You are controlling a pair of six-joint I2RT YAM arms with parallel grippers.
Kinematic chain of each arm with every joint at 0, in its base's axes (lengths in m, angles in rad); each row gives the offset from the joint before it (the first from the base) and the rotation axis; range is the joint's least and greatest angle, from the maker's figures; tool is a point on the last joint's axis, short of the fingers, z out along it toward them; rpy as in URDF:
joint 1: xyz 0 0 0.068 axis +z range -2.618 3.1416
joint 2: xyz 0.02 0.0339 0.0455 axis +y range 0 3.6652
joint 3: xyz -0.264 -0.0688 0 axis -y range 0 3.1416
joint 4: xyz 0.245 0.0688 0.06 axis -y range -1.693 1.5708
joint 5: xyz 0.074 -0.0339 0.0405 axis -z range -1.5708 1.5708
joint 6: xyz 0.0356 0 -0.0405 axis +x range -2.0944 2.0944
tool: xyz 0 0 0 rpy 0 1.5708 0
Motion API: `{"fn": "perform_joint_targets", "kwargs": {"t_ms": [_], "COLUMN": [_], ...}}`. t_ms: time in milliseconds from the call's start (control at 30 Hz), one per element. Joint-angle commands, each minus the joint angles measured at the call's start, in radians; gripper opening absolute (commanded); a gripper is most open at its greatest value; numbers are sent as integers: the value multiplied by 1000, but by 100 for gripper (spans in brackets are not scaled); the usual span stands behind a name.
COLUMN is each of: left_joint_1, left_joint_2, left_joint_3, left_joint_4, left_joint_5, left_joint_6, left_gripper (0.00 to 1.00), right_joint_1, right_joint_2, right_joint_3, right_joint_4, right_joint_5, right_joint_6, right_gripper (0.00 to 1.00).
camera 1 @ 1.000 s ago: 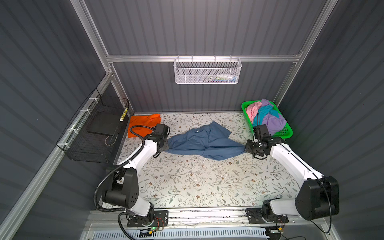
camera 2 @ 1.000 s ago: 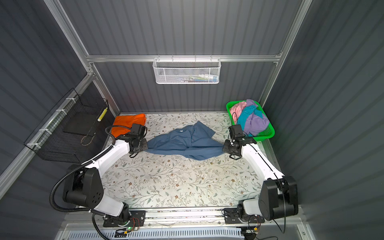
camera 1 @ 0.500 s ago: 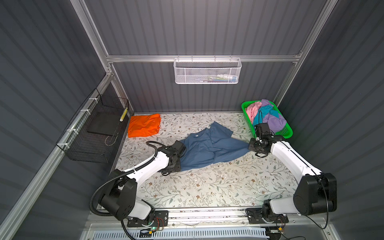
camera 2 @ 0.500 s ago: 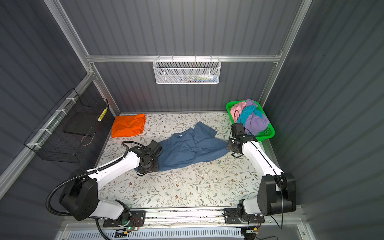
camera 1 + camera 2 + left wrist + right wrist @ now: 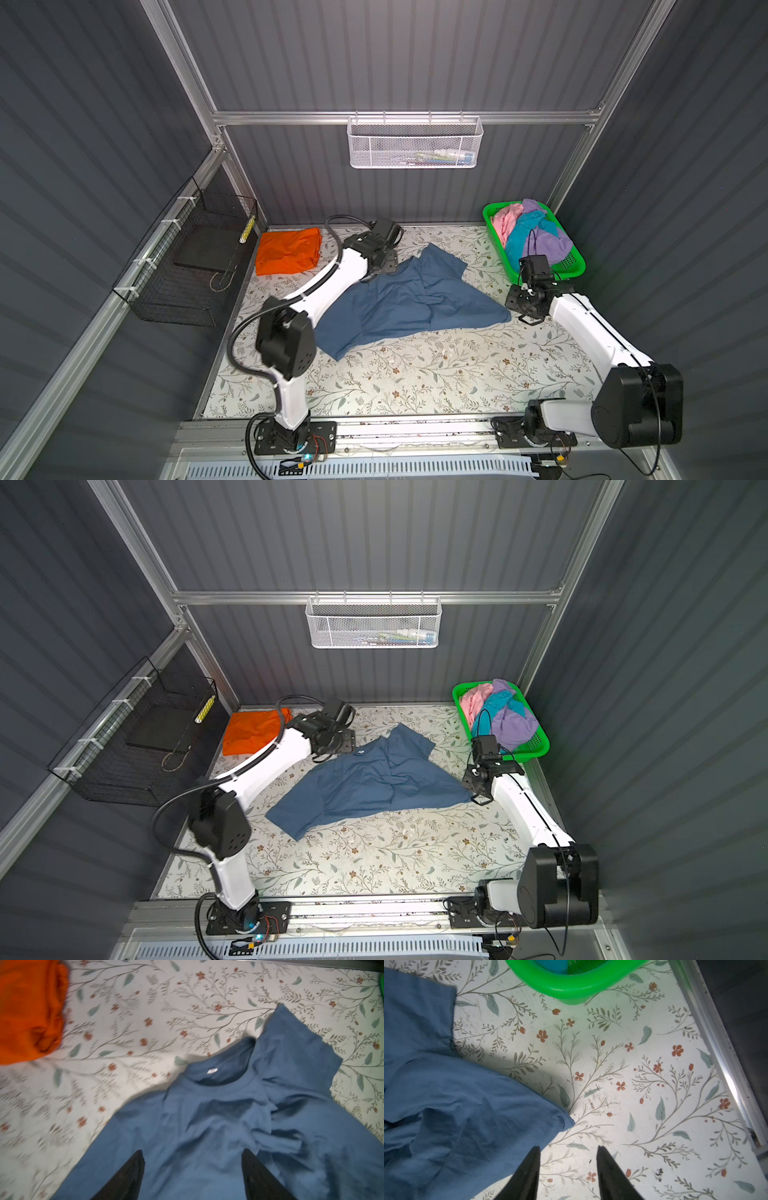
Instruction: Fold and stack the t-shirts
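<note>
A dusty dark blue t-shirt [image 5: 407,303] [image 5: 365,783] lies crumpled and spread on the floral table, collar toward the back. My left gripper [image 5: 387,265] [image 5: 193,1157] hovers open over the cloth just below the collar, with nothing pinched between its fingertips [image 5: 139,1163]. My right gripper [image 5: 519,307] [image 5: 569,1153] stands open over bare table beside the shirt's right corner [image 5: 562,1122]. A folded bright orange t-shirt [image 5: 286,251] [image 5: 27,1012] rests at the back left. Pink [image 5: 505,220], turquoise [image 5: 519,239] and lilac [image 5: 548,241] t-shirts are heaped in the green basket [image 5: 577,268].
The green basket's rim [image 5: 571,985] is close behind my right gripper. A black wire basket [image 5: 187,266] hangs on the left wall, and a white mesh basket [image 5: 415,143] on the back wall. An aluminium rail [image 5: 716,1043] borders the table on the right.
Both grippers have opened and let go of the blue shirt, which now lies crumpled. My left gripper swung from the front left back to the collar. The right one drew slightly forward.
</note>
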Motion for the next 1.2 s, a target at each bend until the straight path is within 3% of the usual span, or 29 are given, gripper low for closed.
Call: {"fn": "perform_joint_targets", "kwargs": {"t_ms": [0,200,400,567,733,867,933,1000,1133,1167], "left_joint_1": [-5,-7,-7,-7,-7,-5,-1,8,50,62], "left_joint_2": [206,469,544,608,693,667,658,652,624,608], "left_joint_3": [191,478,509,545,618,555,536,543,627,653], "left_joint_4": [75,53,155,213,198,221,221,209,152,134], "left_joint_5": [110,122,146,179,235,253,251,248,255,252], "left_joint_6": [108,203,249,252,246,240,238,228,218,219], "left_gripper": [80,90,96,91,68,46,19,0,0,0], "right_joint_1": [-1,0,2,5,6,8,8,8,9,9], "right_joint_2": [-17,21,87,125,164,189,206,224,254,260], "right_joint_3": [-36,-76,-88,-93,-83,-75,-69,-64,-46,-35], "right_joint_4": [13,45,69,95,107,115,124,134,155,154], "right_joint_5": [-64,-140,-189,-212,-226,-226,-236,-248,-265,-264], "right_joint_6": [27,37,44,64,80,84,89,96,95,89], "right_gripper": [50,57,64,65,66,68,68,66,39,38]}}
